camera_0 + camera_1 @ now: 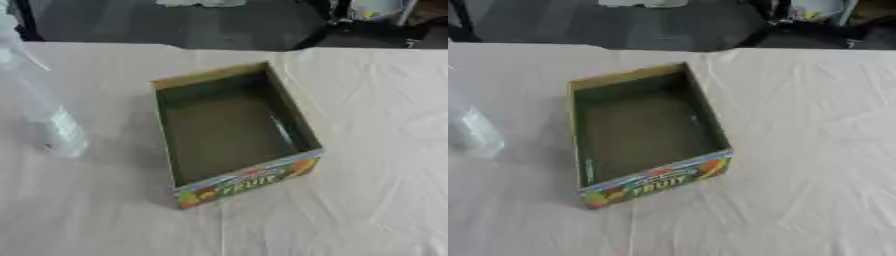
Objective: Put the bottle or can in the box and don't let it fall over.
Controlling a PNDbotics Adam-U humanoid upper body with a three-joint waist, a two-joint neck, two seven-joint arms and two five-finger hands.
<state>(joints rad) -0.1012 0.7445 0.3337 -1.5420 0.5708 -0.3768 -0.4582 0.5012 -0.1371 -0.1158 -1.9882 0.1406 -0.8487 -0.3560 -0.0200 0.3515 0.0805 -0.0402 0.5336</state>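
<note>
An open cardboard box stands near the middle of the table, which is covered with a pale, wrinkled cloth. The box is turned a little, so its near side runs from about 8 o'clock to 2 o'clock. Its inside is dark green and nothing lies in it. The near wall carries a bright print with fruit pictures and the word "FRUIT".

A clear plastic bottle stands on the cloth at 9 o'clock from the box, apart from it and not touching it. It is upright, and in the left eye view its upper part leans toward the top left corner of the picture. It has a pale label low on its body. In the right eye view only its lower part shows at the left edge.

No robot hand shows in either view, so I cannot tell whether the hands are wide, narrow or holding something.

Beyond the far table edge, at 12 o'clock, there is a dark floor.
</note>
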